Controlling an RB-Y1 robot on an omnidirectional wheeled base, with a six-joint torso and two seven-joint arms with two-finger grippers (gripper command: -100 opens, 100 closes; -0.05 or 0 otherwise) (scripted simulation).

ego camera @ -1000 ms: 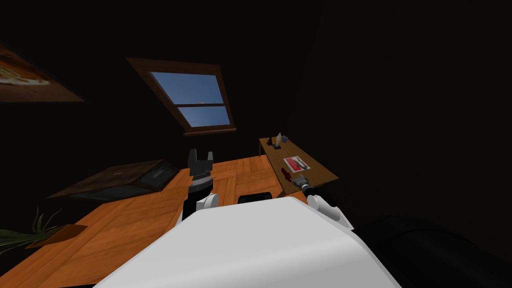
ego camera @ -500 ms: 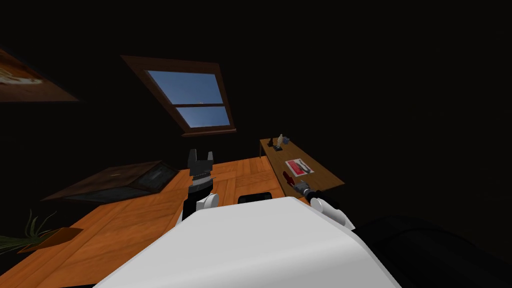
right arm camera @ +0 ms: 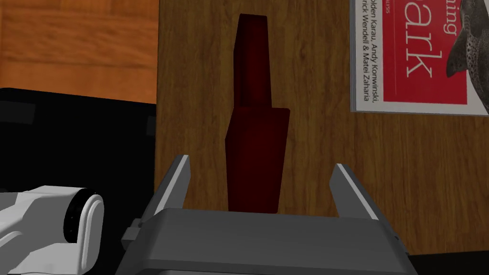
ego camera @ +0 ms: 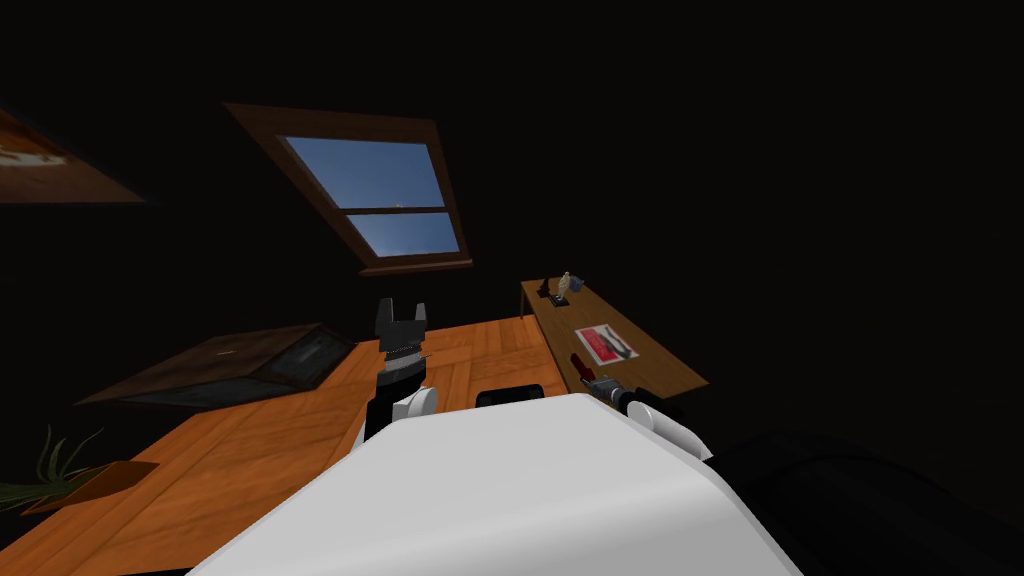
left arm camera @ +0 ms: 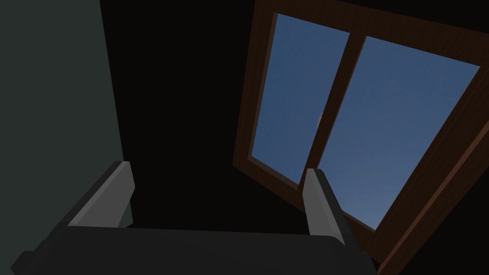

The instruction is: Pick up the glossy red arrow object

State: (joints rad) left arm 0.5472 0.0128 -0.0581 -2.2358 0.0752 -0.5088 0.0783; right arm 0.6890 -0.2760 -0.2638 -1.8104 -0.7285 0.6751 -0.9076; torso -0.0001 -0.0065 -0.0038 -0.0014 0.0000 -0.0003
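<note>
The dark red arrow object [right arm camera: 255, 157] lies flat on a wooden table [right arm camera: 191, 95], its narrow end pointing away from my hand. My right gripper [right arm camera: 260, 184] is open, and the object's wide end sits between the fingers [right arm camera: 175, 184] without touching them. In the head view the red object [ego camera: 581, 366] lies near the table's near left edge, with the right gripper [ego camera: 600, 385] just behind it. My left gripper [ego camera: 401, 320] is held up in front of my chest, and its wrist view shows the left gripper [left arm camera: 217, 191] open with nothing in it.
A red and white book [right arm camera: 415, 52] lies on the table beside the arrow, also seen as the book [ego camera: 606, 343] in the head view. Several small items [ego camera: 562, 285] stand at the table's far end [ego camera: 650, 350]. A dark low cabinet [ego camera: 240, 360] and a plant [ego camera: 60, 470] are on the wooden floor to the left.
My head view has moved forward a little, so the table now sits further right. My right gripper has drawn in closer to the red object's near end. The left arm has not moved.
</note>
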